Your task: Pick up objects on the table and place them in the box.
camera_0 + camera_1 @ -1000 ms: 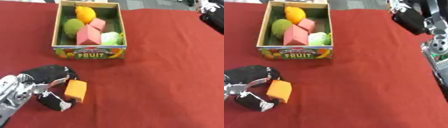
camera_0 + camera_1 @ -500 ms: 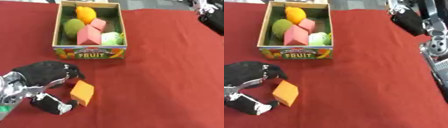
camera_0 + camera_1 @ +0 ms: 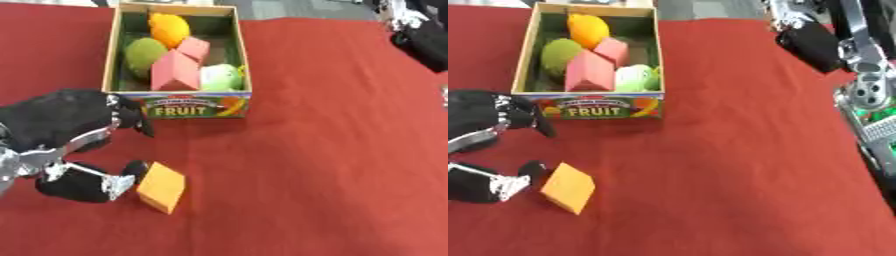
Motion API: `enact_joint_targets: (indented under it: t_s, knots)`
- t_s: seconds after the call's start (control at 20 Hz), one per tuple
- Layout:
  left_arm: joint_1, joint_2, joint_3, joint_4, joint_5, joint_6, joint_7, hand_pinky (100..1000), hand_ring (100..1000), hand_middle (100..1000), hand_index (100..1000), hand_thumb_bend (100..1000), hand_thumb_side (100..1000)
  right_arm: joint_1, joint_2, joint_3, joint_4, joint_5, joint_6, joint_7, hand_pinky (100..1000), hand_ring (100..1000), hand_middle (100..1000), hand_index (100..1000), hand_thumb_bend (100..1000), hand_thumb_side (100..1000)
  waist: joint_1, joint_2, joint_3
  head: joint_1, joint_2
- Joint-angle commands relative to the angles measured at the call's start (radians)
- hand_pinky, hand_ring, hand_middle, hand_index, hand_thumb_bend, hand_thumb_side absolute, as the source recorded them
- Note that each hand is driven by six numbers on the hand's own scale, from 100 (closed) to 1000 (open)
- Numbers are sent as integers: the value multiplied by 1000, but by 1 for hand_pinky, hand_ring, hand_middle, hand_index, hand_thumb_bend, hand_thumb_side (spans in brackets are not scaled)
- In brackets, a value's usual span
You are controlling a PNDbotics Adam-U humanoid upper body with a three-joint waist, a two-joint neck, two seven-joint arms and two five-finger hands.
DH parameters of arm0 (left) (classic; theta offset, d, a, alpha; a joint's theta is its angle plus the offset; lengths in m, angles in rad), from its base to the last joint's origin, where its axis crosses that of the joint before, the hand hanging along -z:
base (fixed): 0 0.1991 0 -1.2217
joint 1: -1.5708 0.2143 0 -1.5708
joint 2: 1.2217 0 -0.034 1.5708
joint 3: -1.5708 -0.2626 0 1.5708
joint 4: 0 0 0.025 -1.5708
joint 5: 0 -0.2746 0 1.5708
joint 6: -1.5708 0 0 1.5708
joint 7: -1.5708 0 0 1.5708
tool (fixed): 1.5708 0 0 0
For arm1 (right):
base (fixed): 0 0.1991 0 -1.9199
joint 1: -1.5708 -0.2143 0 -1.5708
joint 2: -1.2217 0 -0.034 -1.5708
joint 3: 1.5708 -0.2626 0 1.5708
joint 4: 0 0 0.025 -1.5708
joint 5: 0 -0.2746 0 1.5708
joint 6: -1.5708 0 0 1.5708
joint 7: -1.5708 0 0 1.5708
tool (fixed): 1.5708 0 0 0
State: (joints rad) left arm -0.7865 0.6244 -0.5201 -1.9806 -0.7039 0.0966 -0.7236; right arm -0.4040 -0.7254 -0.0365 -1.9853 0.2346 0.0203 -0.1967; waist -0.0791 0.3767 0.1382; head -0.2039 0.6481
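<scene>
Left robot hand [image 3: 66,137] spread, thumb tip just short of orange block [image 3: 162,186]; fruit box [image 3: 175,106] just beyond.

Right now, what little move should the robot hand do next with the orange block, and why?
Probably lower the open left robot hand around the orange block. The block lies tilted on the red table near the thumb's tip, fingers spread above it, not gripped yet, and the fruit box waits just beyond.
</scene>
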Motion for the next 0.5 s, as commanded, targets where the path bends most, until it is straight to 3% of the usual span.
enact_joint_targets:
  t_s: [0.05, 0.2, 0.5]
  knots:
    - [-21, 19, -4, -19, 28, -69, -84, 884, 896, 876, 922, 399, 430, -7, -24, -13, -15, -8, -1, 0, 841, 825, 728, 858, 100, 658, 7, -16, -3, -1, -17]
    - [-22, 15, -27, -19, 47, -105, -168, 897, 911, 880, 937, 440, 455, -6, -24, -12, -15, -8, -2, 0, 841, 825, 727, 858, 100, 661, 7, -14, -5, -1, -15]
    - [-14, 10, -80, -17, 84, -76, -183, 911, 935, 899, 955, 498, 468, -7, -21, -10, -15, -9, -2, 3, 841, 825, 727, 858, 100, 668, 7, -13, -9, 1, -15]
